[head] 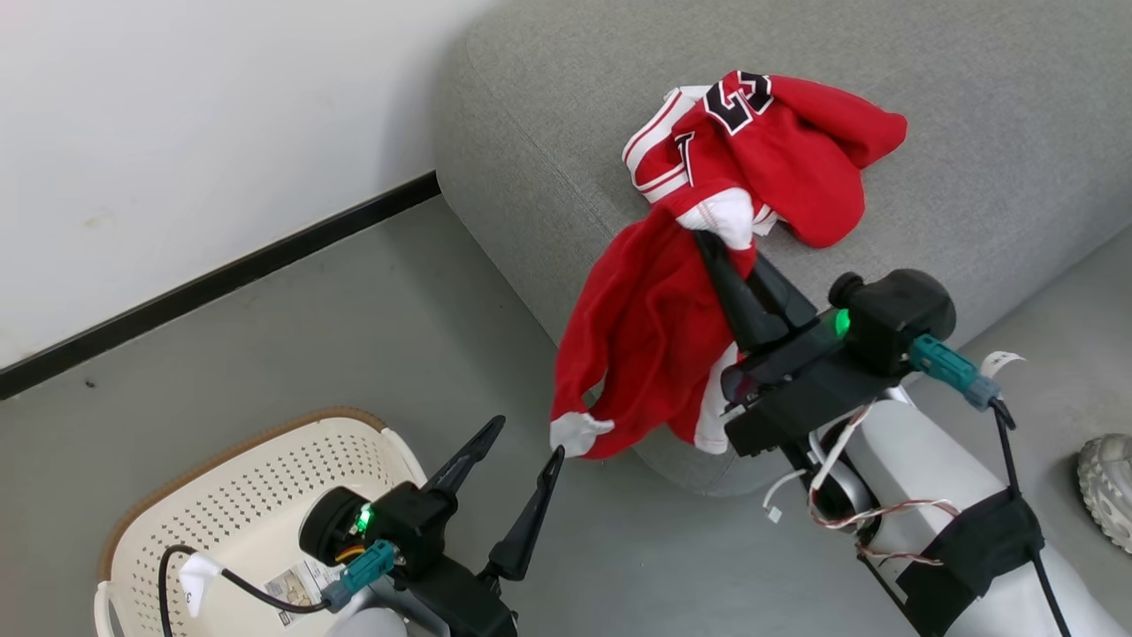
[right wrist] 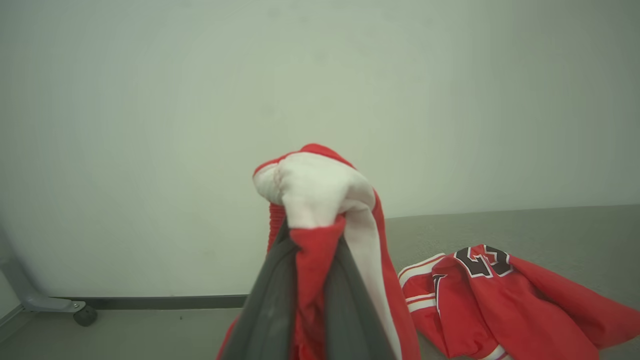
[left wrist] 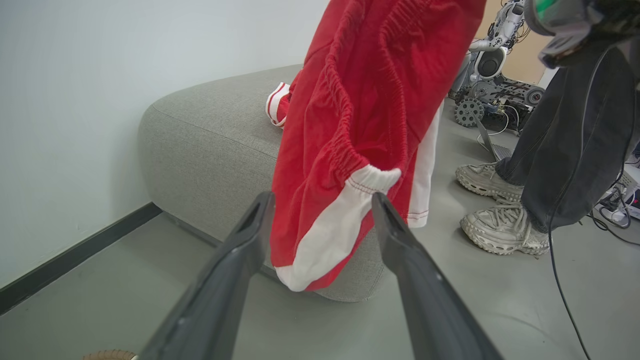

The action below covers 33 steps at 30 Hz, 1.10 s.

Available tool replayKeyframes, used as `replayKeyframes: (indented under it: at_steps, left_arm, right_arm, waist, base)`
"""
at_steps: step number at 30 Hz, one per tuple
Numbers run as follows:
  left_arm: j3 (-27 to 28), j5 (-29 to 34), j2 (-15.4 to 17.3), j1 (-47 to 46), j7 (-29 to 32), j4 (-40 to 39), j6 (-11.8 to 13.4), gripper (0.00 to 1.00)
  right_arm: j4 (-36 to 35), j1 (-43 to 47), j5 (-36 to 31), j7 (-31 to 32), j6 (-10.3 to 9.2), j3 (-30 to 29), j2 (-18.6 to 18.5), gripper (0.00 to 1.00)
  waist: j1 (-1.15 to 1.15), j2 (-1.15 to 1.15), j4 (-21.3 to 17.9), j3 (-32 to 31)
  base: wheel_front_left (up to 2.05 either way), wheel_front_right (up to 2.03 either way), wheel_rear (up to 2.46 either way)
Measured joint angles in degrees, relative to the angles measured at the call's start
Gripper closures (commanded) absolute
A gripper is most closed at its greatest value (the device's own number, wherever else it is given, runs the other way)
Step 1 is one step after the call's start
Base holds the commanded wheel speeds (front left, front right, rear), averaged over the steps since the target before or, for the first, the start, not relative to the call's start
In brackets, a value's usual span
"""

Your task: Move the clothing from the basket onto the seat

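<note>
Holding red shorts [head: 296, 586], basket [head: 265, 482] on floor [head: 354, 310], jersey [head: 796, 150] on seat [head: 973, 106]

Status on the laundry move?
Right gripper shut on red shorts, hanging at seat edge. Left gripper open, holding nothing. Jersey on seat. Person's legs beside seat.
</note>
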Motion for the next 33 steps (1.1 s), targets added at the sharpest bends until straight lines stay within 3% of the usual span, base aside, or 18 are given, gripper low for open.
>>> replayKeyframes:
  at_steps: [19,33]
  left_arm:
    - [-2.97,-0.01,2.02,-1.18,0.0,-0.13,0.0,0.0]
    - [-4.86,-0.01,5.09,-1.87,0.0,-1.76,0.0,0.0]
  right_arm:
    - [-7.89,1.41,-2.29,0.0,-2.6,-5.47,-2.9,1.0]
    - [-12.14,-2.91,-3.55,-0.01,-4.56,-13.92,-8.16,1.0]
  waist:
    - [0.0,0.0,-1.22,2.53]
    - [0.0,0.01,-1.75,6.23]
  base:
    - [0.0,0.0,0.0]
    - [0.0,0.0,0.0]
